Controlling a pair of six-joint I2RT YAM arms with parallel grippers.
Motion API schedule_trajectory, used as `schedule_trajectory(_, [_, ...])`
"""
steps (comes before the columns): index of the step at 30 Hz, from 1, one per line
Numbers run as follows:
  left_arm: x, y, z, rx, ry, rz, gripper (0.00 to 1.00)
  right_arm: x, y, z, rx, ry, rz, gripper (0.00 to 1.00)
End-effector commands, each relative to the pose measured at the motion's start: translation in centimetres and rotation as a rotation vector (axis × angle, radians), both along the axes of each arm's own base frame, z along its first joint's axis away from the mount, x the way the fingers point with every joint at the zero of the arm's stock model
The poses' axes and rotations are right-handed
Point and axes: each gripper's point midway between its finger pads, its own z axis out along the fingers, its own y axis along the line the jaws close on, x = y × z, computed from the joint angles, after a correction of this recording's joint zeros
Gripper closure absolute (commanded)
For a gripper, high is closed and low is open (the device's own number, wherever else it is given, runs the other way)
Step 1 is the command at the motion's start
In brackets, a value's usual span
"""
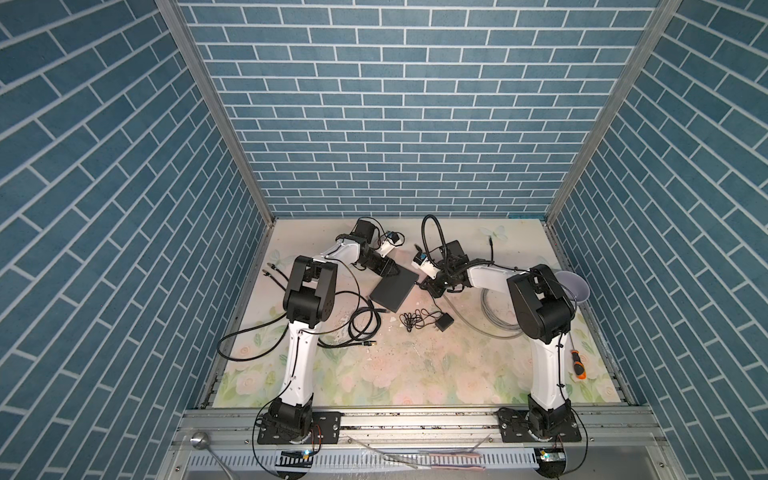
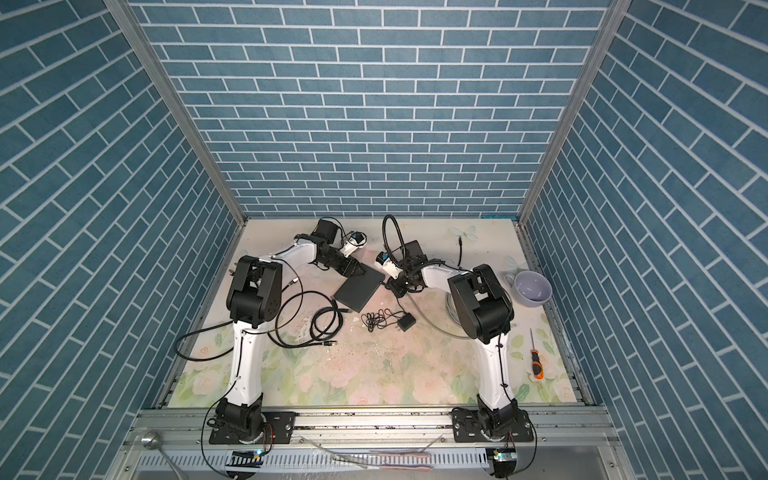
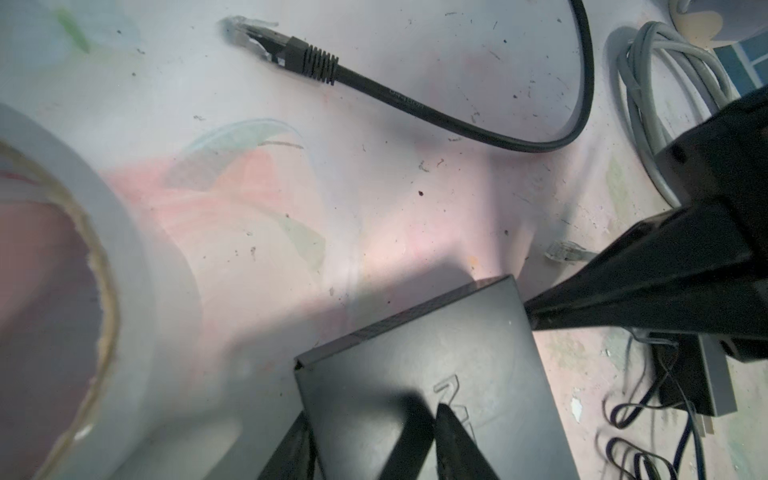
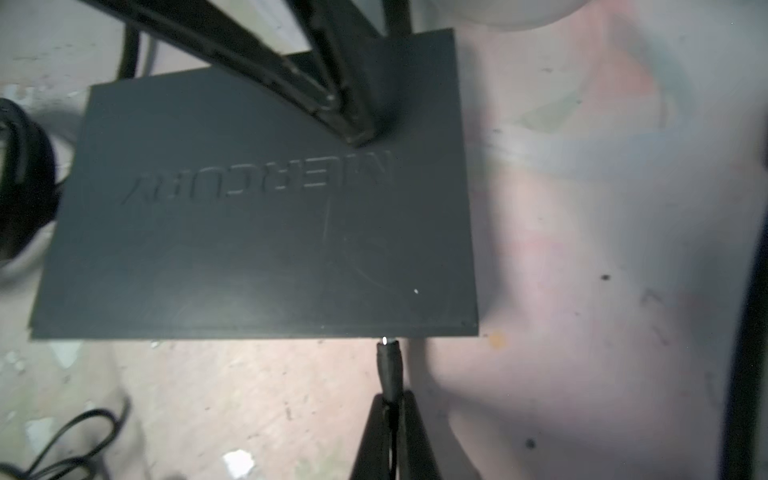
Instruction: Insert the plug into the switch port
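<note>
Plug held at the switch's edge, not yet seated

The floral surface (image 1: 415, 374) carries the switch (image 1: 392, 291), lying flat near the middle between both arms; the left pincer (image 3: 370, 440) straddles one corner of it, one finger on the lid and one off the side, jaws partly apart. The right pincer (image 4: 390, 415) is clamped on the plug (image 4: 388, 365), whose metal tip seems to just touch the switch's side, though blur hides the port

both arms reach far toward the middle, elbows bent; left gripper (image 1: 390, 270) stands partly open, pointing right; right gripper (image 1: 423, 285) is closed, pointing left.
</note>
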Motion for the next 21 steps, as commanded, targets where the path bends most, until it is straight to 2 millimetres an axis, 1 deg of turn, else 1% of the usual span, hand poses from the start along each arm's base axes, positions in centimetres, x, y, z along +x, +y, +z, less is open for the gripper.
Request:
schedule_trajectory(1, [-12.2, -7.8, -1.3, -0.175, 0.328, -0.311, 0.54, -1.9, 9.7, 7.2, 0.328, -0.231, 0.292, 1.0])
schedule_trajectory(5, [-12.8, -8.3, -1.2, -0.187, 0.349, -0.324, 0.55, -1.0, 10.3, 8.0, 0.348, -0.261, 0.25, 1.0])
schedule_trajectory(7, [-12.8, -8.4, -1.4, -0.18, 0.363, -0.307, 0.55, -0.7, 10.3, 7.9, 0.34, -0.263, 0.228, 1.0])
schedule_trajectory(9, [-12.6, -8.1, -1.8, -0.152, 0.364, -0.273, 0.55, -0.3, 9.9, 7.6, 0.315, -0.267, 0.187, 1.0])
schedule_trajectory(12, [-11.0, -6.7, -2.9, -0.078, 0.349, -0.158, 0.53, -0.2, 8.7, 6.6, 0.263, -0.266, 0.135, 1.0])
schedule_trajectory(15, [-8.3, -5.0, -3.1, -0.051, 0.287, -0.005, 0.52, -0.5, 7.4, 5.6, 0.21, -0.25, 0.098, 0.97])
schedule_trajectory(16, [-7.3, -4.4, -2.9, -0.046, 0.259, 0.038, 0.51, -0.6, 7.0, 5.3, 0.192, -0.245, 0.084, 0.97])
schedule_trajectory(18, [-6.6, -4.0, -2.2, -0.041, 0.229, 0.07, 0.5, -0.8, 6.2, 5.0, 0.165, -0.236, 0.062, 0.93])
schedule_trajectory(21, [-5.9, -3.8, -1.1, -0.035, 0.191, 0.094, 0.48, -1.5, 5.2, 4.9, 0.143, -0.223, 0.046, 0.83])
